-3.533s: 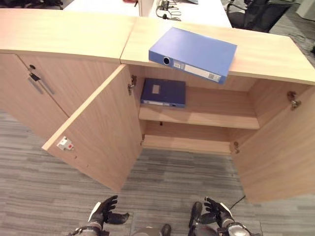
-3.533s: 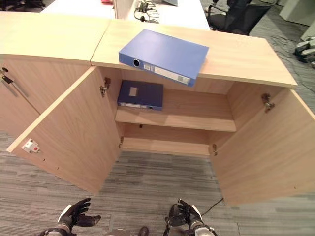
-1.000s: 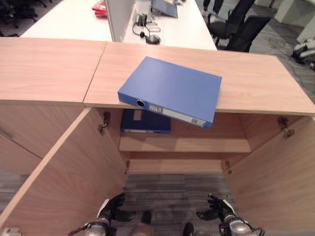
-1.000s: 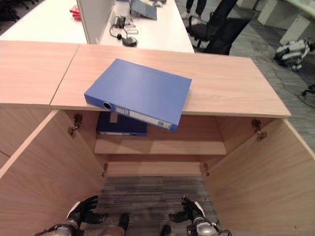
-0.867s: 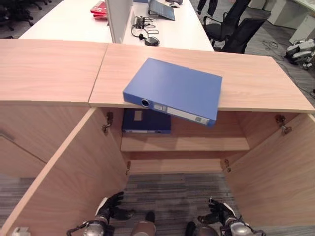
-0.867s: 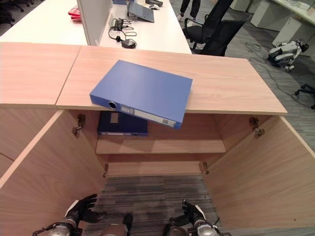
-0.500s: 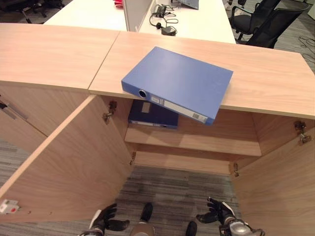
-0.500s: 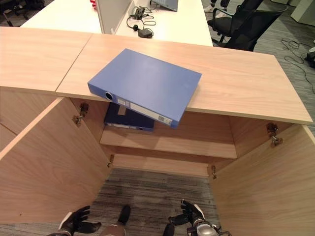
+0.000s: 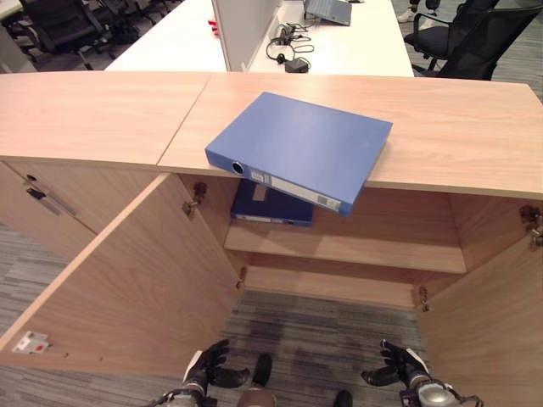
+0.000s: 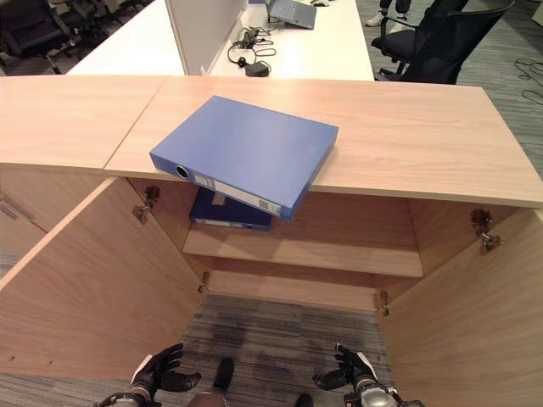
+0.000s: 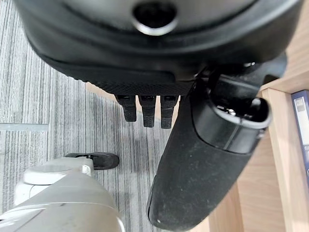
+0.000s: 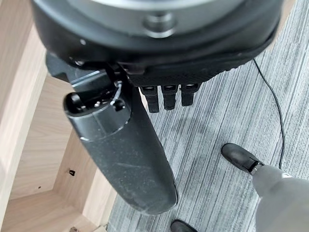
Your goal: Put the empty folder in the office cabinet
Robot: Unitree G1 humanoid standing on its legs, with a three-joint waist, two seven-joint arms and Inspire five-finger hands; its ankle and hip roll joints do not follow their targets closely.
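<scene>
Office desks and chairs stand behind the cabinet [image 9: 475,127], whose top surface carries the blue folder [image 9: 301,148], its spine corner overhanging the open doors. Both hands hang low, released and empty; the folder lies far up at twelve o'clock, long axis running ten to four, the left hand [image 9: 206,370] slightly nearer than the right hand [image 9: 400,368].

A folder [image 9: 301,149] lies on top of the office cabinet [image 9: 458,136], its near edge jutting past the front. Below it, a second folder [image 9: 273,203] lies at the left of the shelf [image 9: 382,250] inside. Both doors stand open, left door [image 9: 127,280] and right door [image 9: 496,314]. A desk [image 9: 339,34] stands behind the cabinet, with chairs [image 9: 462,34] to its right.
</scene>
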